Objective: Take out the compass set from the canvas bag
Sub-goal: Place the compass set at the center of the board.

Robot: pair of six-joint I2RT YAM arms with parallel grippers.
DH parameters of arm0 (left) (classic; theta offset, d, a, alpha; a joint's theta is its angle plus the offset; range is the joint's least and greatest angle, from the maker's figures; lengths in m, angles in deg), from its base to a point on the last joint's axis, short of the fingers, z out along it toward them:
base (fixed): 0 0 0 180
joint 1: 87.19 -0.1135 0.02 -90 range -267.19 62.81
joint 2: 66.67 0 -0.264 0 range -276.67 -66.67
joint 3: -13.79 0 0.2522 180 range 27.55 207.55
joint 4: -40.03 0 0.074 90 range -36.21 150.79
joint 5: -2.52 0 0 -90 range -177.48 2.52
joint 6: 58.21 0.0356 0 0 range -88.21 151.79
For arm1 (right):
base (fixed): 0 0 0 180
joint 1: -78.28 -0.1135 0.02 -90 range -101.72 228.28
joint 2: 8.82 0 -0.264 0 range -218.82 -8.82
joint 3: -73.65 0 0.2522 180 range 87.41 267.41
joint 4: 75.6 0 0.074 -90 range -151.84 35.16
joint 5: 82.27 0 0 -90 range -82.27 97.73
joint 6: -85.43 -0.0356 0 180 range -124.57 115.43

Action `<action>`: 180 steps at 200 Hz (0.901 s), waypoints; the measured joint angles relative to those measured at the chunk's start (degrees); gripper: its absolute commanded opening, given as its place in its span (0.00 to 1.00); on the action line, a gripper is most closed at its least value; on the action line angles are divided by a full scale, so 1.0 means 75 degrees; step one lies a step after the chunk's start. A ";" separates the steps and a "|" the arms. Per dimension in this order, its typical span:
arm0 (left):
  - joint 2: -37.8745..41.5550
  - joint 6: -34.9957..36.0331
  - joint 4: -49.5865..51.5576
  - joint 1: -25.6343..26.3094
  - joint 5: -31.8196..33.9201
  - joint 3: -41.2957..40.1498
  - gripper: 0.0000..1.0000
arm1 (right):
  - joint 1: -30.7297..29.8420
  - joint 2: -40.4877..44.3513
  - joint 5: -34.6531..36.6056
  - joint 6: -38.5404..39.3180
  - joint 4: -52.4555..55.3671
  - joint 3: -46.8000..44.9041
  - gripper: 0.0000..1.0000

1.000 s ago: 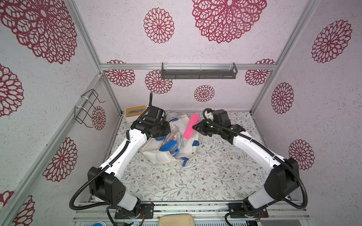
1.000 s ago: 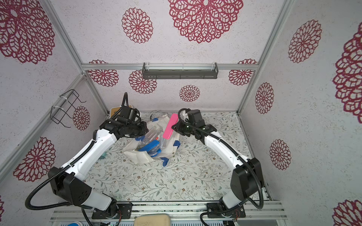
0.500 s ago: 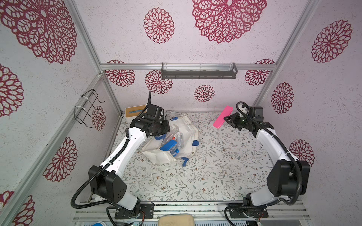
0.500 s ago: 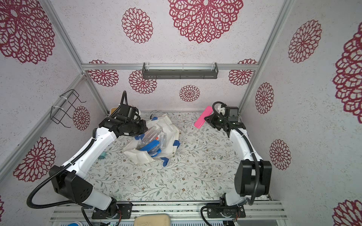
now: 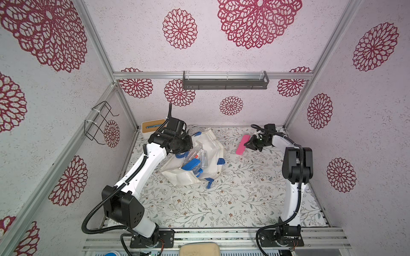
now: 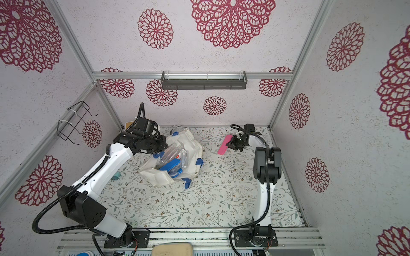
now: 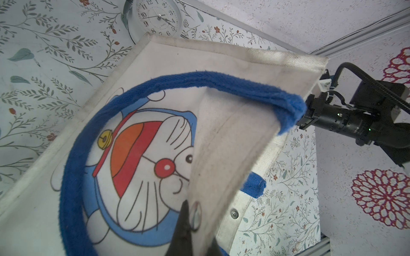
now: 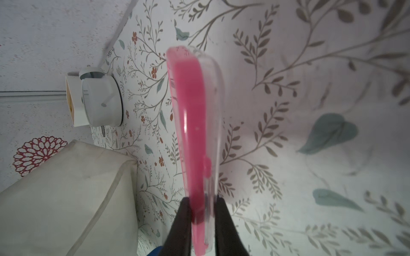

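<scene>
The off-white canvas bag (image 5: 211,148) lies slumped at the back middle of the table in both top views (image 6: 192,145). Its blue handle and cartoon print fill the left wrist view (image 7: 155,66). My left gripper (image 7: 195,223) is shut on a flap of the bag's rim, near a metal snap. The compass set (image 5: 241,145) is a slim pink and clear case outside the bag, to its right. My right gripper (image 8: 203,208) is shut on the middle of it. The case (image 8: 190,124) hangs low over the floral table; I cannot tell whether it touches.
A blue tool (image 5: 190,165) and clear plastic packets sit in the bag's open mouth. A white alarm clock (image 7: 158,16) and a wooden box (image 5: 153,125) stand behind the bag. A wire rack (image 5: 99,122) hangs on the left wall, a grey shelf (image 5: 225,82) on the back wall.
My right gripper carried the pink case from above the bag to the right, then down toward the table. The left gripper kept its hold on the bag.
</scene>
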 measured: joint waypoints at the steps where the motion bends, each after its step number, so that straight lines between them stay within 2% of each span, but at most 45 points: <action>1: 0.0003 0.0000 -0.0003 -0.0003 -0.0003 -0.0003 0.00 | 0.0000 -0.0026 0.0000 0.0012 0.0023 0.0041 0.16; 54: 0.0000 -0.0003 0.0035 -0.0006 -0.0067 -0.0003 0.00 | -0.0079 -0.1658 -0.0303 0.0516 0.1425 0.2489 0.22; 62: 0.0000 -0.0003 0.0035 -0.0006 -0.0067 -0.0003 0.00 | -0.0099 -0.1862 -0.0303 0.0530 0.1568 0.2792 0.25; 79: 0.0000 -0.0006 0.0035 -0.0006 -0.0070 -0.0003 0.00 | -0.0108 -0.2159 -0.0207 0.0519 0.1757 0.3177 0.42; 106: 0.0003 -0.0012 0.0035 -0.0006 -0.0073 -0.0003 0.00 | -0.0114 -0.2212 -0.0061 0.0361 0.1868 0.3302 0.54; 144: 0.0003 -0.0064 0.0032 -0.0006 -0.0082 -0.0006 0.00 | -0.0134 -0.1757 0.0775 -0.0192 0.1818 0.2952 0.52; 180: 0.0003 -0.0149 0.0003 -0.0006 -0.0087 -0.0026 0.00 | -0.0181 -0.0099 0.1722 -0.0947 0.1682 0.1775 0.44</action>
